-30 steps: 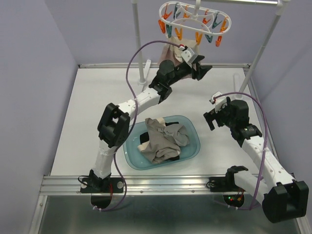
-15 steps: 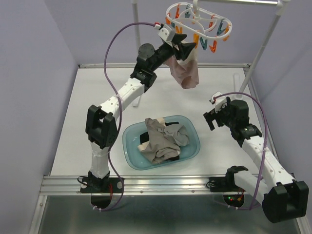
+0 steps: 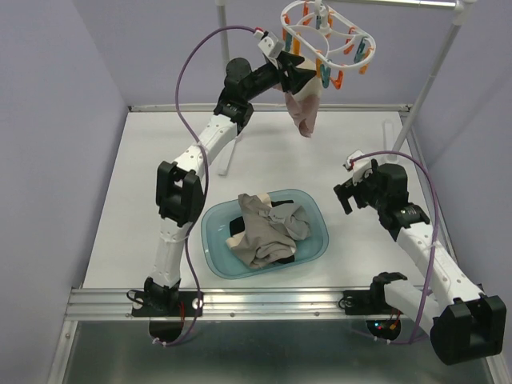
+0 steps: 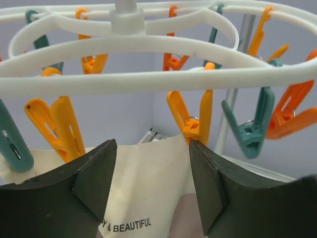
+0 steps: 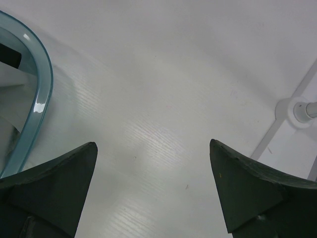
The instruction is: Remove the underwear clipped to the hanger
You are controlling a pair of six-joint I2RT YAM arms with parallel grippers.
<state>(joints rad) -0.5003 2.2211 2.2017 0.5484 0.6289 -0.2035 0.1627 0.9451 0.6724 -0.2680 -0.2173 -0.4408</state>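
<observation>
The white oval hanger (image 3: 340, 30) hangs at the back from the rack, its orange and teal pegs dangling. One pale pink underwear (image 3: 305, 110) is still clipped to it. My left gripper (image 3: 298, 80) is raised right up to that garment, just under the ring. In the left wrist view the hanger (image 4: 148, 79) fills the top. An orange peg (image 4: 190, 130) bites the cloth's top edge. The underwear (image 4: 148, 188), with a printed label, lies between the open jaws of the left gripper (image 4: 152, 148). My right gripper (image 3: 346, 194) (image 5: 153, 148) stands open low over bare table.
A translucent teal basin (image 3: 320, 218) (image 5: 39, 96) sits in the middle of the table and holds beige and black garments (image 3: 268, 232). White rack poles (image 3: 226, 64) (image 3: 432, 80) stand at the back left and back right. A pole foot (image 5: 297, 111) is near the right gripper.
The left arm has lifted a little higher at the hanger. The hanger has swung and tilted to the right, and the pink garment now hangs narrower. The right arm has not moved.
</observation>
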